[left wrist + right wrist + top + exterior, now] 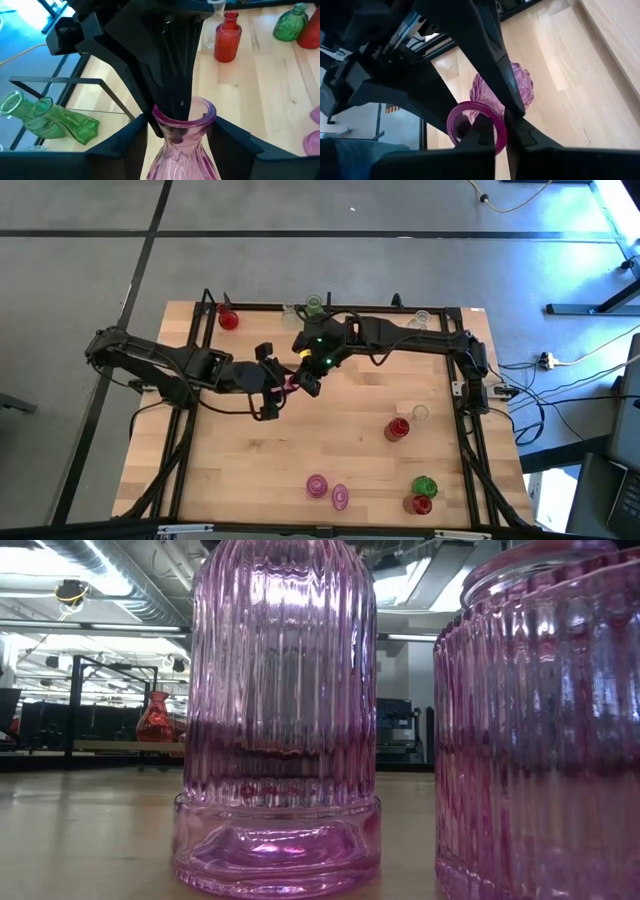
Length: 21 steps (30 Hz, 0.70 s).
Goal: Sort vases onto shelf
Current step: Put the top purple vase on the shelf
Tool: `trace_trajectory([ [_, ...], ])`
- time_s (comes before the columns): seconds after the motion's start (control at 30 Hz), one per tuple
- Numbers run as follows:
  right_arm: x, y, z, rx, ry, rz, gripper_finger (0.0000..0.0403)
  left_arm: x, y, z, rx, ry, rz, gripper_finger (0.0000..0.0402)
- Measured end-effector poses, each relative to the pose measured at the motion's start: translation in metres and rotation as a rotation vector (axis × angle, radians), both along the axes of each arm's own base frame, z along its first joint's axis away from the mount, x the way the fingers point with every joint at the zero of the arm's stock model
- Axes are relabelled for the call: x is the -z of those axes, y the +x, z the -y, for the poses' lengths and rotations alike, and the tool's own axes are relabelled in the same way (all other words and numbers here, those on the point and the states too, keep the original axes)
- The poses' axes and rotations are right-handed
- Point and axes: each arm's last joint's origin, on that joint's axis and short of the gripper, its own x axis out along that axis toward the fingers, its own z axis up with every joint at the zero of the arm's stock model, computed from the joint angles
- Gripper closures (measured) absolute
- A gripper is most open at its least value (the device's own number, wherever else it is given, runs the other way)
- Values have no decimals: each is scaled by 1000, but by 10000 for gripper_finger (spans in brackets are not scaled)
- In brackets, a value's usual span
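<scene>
Left gripper [177, 132] brackets a ribbed pink vase's [182, 145] neck mid-table; whether it clamps, cannot tell. Right gripper [506, 116], fingers pinched together, grips the flared translucent rim. No legible writing.

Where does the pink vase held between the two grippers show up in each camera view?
High view: pink vase at table centre, between the left gripper and right gripper.
Low view: not identifiable; the two pink vases up close are others.
Left wrist view: bottom centre, its neck between the fingers.
Right wrist view: centre, rim pinched.
Shared landmark: the other arm's dark fingers at the rim.
</scene>
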Motion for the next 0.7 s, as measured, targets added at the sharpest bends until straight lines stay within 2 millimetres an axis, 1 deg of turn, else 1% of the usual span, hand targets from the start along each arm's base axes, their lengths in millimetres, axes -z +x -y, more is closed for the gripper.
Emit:
trace_trajectory([
  [0.27, 3, -1, 0, 4, -1, -26, 402, 6, 5, -4, -15, -46, -28, 241],
  [0.53, 3, -1, 1, 4, -10, -21, 401, 2, 3, -5, -34, -51, -39, 300],
  [0.7, 2, -1, 0, 3, -9, -20, 396, 1, 4, -8, -36, -62, -39, 309],
])
